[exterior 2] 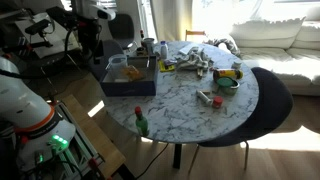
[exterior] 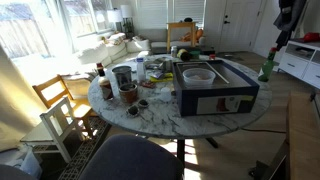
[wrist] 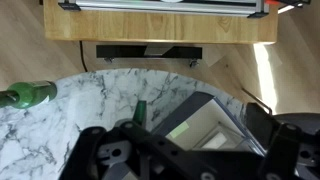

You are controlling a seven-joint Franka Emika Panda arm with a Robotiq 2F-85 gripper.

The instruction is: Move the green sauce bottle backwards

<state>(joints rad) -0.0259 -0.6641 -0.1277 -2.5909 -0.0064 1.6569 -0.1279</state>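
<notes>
Here the green sauce bottle (exterior 2: pixel 141 123) stands upright near the edge of the marble bench (exterior 2: pixel 205 128), close to a corner of the big dark box (exterior 2: pixel 130 76). In the wrist view it shows at the far left, over the bench rim. The pincer (wrist: pixel 185 155) hangs above the bench, apart from the bottle. Its jaws are wide open.
</notes>
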